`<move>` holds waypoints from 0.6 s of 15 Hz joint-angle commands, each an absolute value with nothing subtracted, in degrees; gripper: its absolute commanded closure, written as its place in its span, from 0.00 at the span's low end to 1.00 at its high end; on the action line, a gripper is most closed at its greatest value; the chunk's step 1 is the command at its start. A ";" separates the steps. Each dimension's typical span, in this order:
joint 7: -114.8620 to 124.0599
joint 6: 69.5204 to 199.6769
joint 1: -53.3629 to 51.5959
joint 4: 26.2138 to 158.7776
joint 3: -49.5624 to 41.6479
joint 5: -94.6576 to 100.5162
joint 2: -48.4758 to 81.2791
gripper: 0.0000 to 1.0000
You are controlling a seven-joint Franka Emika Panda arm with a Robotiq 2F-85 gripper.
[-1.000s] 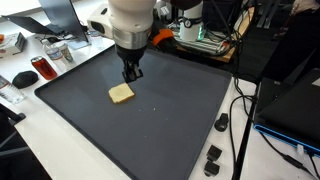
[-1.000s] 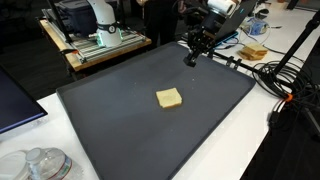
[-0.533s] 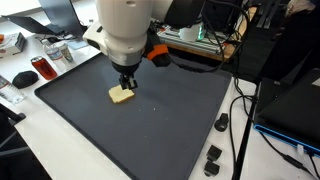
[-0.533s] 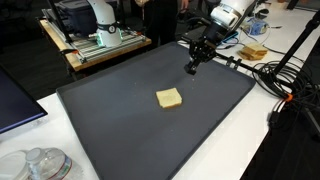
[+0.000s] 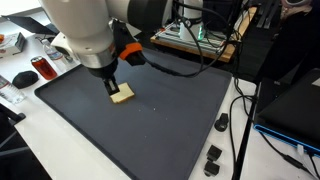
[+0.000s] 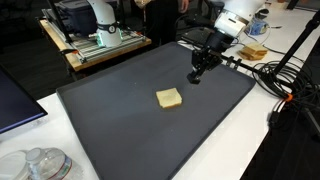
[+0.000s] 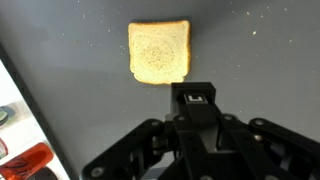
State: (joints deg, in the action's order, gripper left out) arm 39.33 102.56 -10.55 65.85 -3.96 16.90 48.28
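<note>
A square slice of toast [image 7: 159, 52] lies flat on the dark grey mat [image 5: 170, 120]; it shows in both exterior views, toast [image 5: 123, 94] and toast [image 6: 170, 97]. My gripper [image 7: 193, 95] hangs above the mat just short of the slice's near edge, its two black fingers nearly closed with nothing between them. In an exterior view the gripper [image 6: 197, 75] is above and behind the slice, clearly apart from it. In an exterior view the arm's white body hides much of the gripper [image 5: 110, 85], which appears close over the slice's left edge.
A red can [image 5: 44, 68] and a black mouse [image 5: 23, 77] sit beyond the mat's left edge. Small black parts [image 5: 221, 122] and cables lie off the right edge. A plastic bottle [image 6: 40, 165] stands near one corner, cables [image 6: 285, 90] along another side.
The arm has moved a short way over the mat and lowered, bringing the nearly shut gripper from behind the toast to close beside it. The toast has not moved.
</note>
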 commanded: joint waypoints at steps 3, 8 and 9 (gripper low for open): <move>26.11 100.58 -3.61 55.43 -2.67 6.54 53.20 0.95; 16.58 100.93 1.83 52.76 -1.86 0.12 54.71 0.95; 15.08 100.90 2.93 52.63 -1.51 -1.19 54.81 0.95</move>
State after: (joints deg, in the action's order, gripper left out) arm 19.83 102.54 -0.13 56.18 -3.10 2.80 53.06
